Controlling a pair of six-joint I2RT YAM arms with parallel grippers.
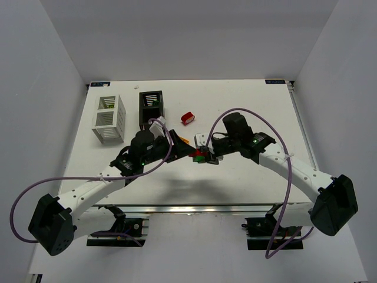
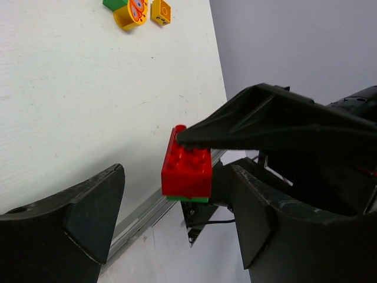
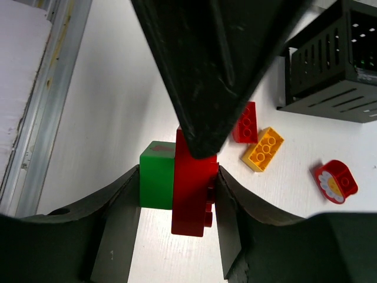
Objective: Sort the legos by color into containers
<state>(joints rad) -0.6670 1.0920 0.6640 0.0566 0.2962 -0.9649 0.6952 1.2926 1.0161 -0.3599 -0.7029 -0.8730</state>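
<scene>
My right gripper (image 3: 177, 180) is shut on a red brick (image 3: 194, 194) stuck to a green brick (image 3: 156, 175) and holds the pair above the table centre (image 1: 202, 155). My left gripper (image 2: 177, 215) is open. Its fingers (image 2: 88, 206) stand on either side of the same red brick (image 2: 187, 168), the right one close to it. One left finger (image 3: 206, 71) reaches over the red brick in the right wrist view. The black bin (image 1: 151, 106) and the white bin (image 1: 109, 118) stand at the far left. Loose red (image 3: 244, 122) and yellow (image 3: 263, 148) bricks lie near the black bin (image 3: 336, 65).
A red rounded piece with a flower print (image 1: 188, 118) lies right of the black bin. A round yellow-orange piece (image 2: 131, 13), an orange-yellow brick (image 2: 161, 10) and a green brick (image 2: 115, 3) lie farther off. The table's metal front edge (image 3: 41, 106) runs beside the grippers.
</scene>
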